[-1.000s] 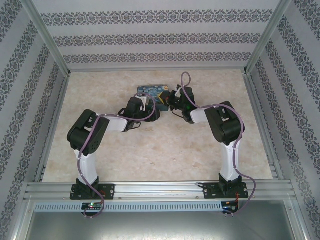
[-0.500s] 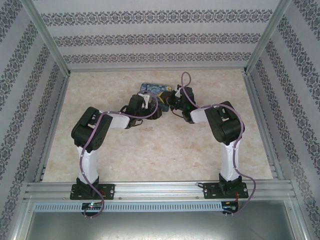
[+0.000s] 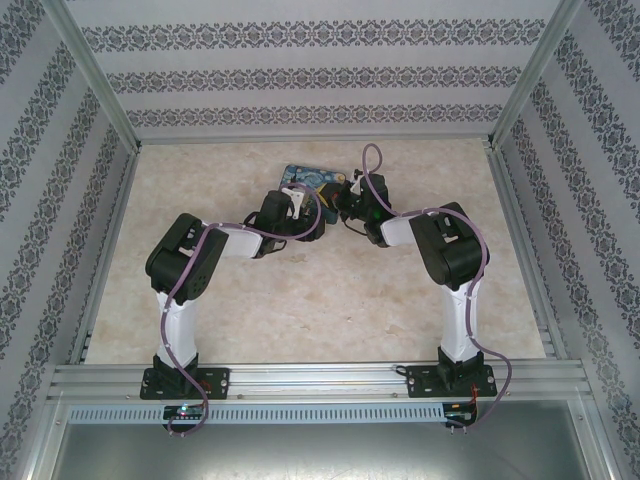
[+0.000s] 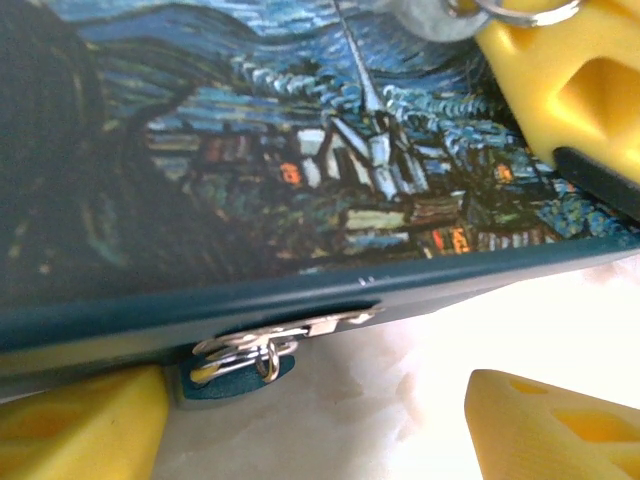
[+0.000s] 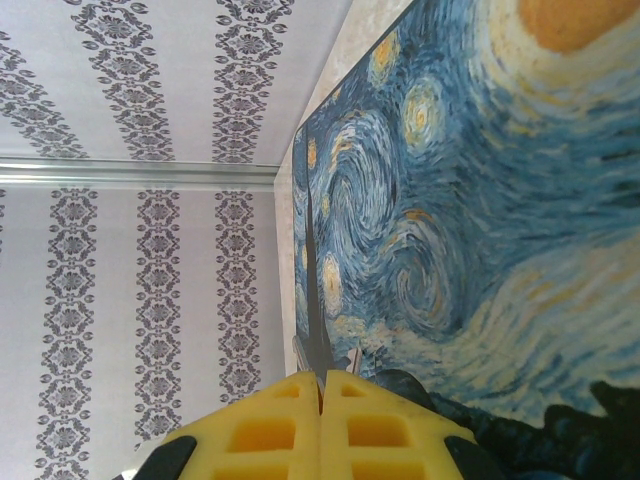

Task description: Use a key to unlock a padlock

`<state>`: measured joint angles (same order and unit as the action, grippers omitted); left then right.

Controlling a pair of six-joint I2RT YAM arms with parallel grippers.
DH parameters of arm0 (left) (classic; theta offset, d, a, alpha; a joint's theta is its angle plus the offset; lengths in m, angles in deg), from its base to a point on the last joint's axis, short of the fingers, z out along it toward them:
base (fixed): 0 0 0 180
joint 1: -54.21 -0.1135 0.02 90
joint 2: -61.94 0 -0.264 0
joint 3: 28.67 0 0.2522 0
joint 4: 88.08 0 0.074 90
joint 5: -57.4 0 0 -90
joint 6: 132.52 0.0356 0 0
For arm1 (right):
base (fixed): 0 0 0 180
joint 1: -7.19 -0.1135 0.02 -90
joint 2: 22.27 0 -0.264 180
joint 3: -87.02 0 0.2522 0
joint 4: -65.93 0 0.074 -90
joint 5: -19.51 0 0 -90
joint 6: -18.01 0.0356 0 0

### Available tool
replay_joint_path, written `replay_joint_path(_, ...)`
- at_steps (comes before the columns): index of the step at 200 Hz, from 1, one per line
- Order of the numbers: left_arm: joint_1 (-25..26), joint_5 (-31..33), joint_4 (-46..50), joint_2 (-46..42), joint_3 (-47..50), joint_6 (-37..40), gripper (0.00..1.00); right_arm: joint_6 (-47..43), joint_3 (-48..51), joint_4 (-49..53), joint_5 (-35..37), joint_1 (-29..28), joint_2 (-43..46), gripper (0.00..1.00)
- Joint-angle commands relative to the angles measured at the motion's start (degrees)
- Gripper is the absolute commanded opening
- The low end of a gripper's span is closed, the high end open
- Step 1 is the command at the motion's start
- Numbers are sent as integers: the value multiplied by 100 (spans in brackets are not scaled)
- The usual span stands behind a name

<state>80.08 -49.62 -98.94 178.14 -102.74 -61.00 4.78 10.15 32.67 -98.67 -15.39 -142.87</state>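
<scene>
The dark-blue painted box [image 3: 322, 177] lies at the table's far middle. On its front edge a metal hasp carries the tiny teal padlock [image 4: 232, 381], whose thin shackle [image 4: 267, 361] hangs through the ring. My left gripper [image 4: 315, 392] is open and low at that edge; its left finger [image 4: 80, 430] sits right beside the padlock and the right finger [image 4: 550, 430] stands well apart. My right gripper [image 5: 321, 378] is shut on the key [image 5: 315, 300], seen edge-on as a thin dark blade over the box lid. From above, the left gripper [image 3: 297, 203] and right gripper [image 3: 350, 197] flank the box.
A yellow finger of the right gripper [image 4: 560, 80] and a metal key ring [image 4: 520, 12] hang over the box lid's right side. Patterned walls enclose the marbled table [image 3: 320, 300]; the back wall [image 5: 150, 250] is close behind the box.
The left arm has slid right and forward against the box's front edge, and its jaws have narrowed slightly. The box has shifted a little to the right. The right arm holds still.
</scene>
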Motion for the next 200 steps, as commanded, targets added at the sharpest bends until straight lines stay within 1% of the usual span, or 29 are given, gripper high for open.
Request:
replay_joint_path(1, 18, -312, -6, 289, -26, -226, 78, -31, 125, 18, -64, 52, -175, 0)
replay_joint_path(15, 19, -534, -255, 250, 44, -567, 78, -33, 132, 18, -60, 52, -175, 0)
replay_joint_path(46, -11, -816, -866, 206, 221, -1234, 77, -31, 140, 27, -55, 45, -166, 0)
replay_joint_path(91, -13, -1051, -1280, 192, 310, -1742, 76, -31, 132, 27, -64, 48, -168, 0)
replay_joint_path(166, -101, -1120, -2418, 148, 815, -2861, 75, -22, 119, 15, -73, 51, -194, 0)
replay_joint_path(200, -131, -1074, -2707, 165, 938, -3195, 74, -13, 119, 0, -73, 51, -206, 0)
